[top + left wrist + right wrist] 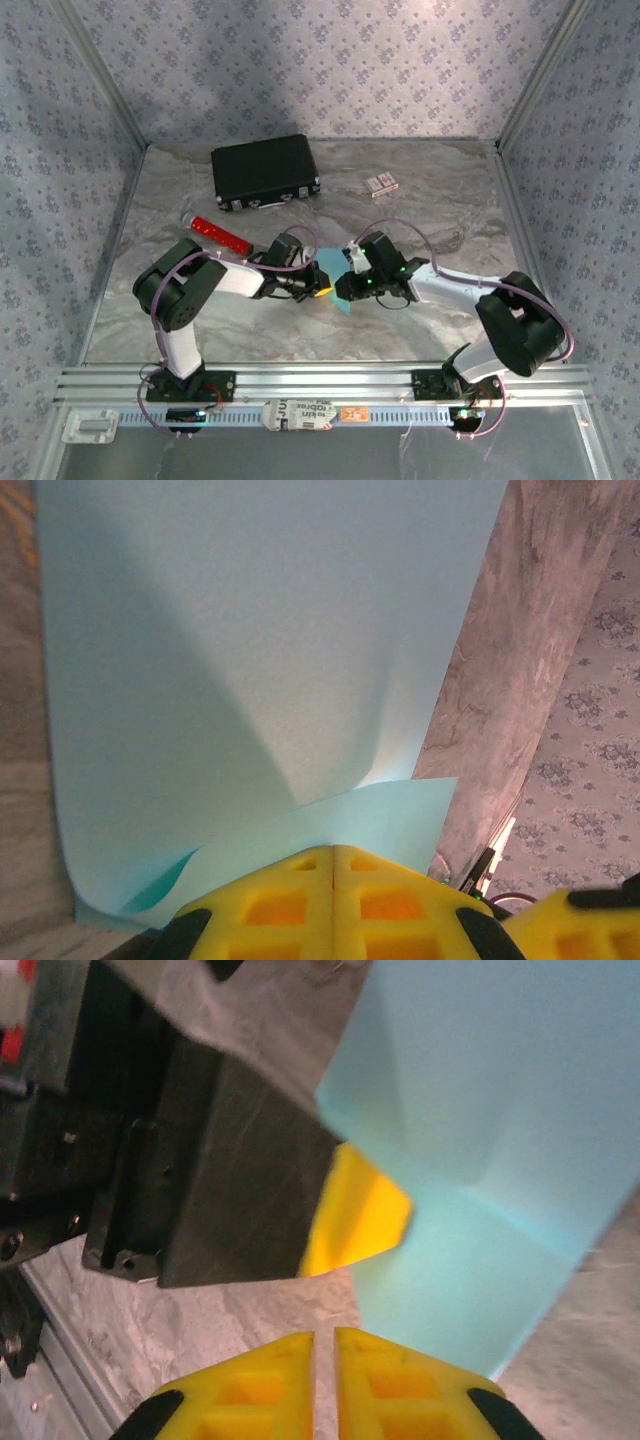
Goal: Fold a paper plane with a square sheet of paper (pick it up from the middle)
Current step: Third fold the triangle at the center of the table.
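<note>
The light cyan-blue square sheet of paper (343,302) lies partly folded between the two grippers at the table's middle. My left gripper (322,290) is shut on the sheet's lower edge. In the left wrist view its yellow fingers (333,848) pinch the paper (260,630), which curves up and over in two layers. My right gripper (348,283) sits just right of the sheet. In the right wrist view its fingers (323,1335) stand nearly together with nothing between them, just beside the paper (500,1160). The left gripper's yellow finger (360,1210) shows there too.
A black case (265,172) lies at the back left. A red tube (220,233) rests left of the arms and a small patterned box (381,183) at the back right. Metal frame rails (320,380) edge the marble table.
</note>
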Robot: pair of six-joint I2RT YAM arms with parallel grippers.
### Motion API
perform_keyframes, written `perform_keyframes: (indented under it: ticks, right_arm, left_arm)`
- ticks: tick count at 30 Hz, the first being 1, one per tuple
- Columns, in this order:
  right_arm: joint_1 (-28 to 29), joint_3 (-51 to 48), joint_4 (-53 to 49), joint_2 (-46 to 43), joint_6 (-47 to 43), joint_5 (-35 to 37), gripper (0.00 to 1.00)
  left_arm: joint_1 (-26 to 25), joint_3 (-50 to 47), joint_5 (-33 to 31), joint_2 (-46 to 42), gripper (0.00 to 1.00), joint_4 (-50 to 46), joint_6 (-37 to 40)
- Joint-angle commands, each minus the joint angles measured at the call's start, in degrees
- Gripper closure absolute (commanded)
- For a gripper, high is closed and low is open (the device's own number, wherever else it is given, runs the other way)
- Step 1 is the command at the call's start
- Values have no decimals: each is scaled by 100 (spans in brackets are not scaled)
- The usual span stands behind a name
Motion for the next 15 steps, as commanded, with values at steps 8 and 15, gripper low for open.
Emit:
perform_keyframes:
  ticks: [8,15]
  right_arm:
    - [348,351,-137,647,157,197,90]
    - [430,469,-334,793,80,449,90]
  left_arm:
    - [-32,-86,-120,252,100,-275,90]
    - [-30,-70,-115,247,100,-279,92]
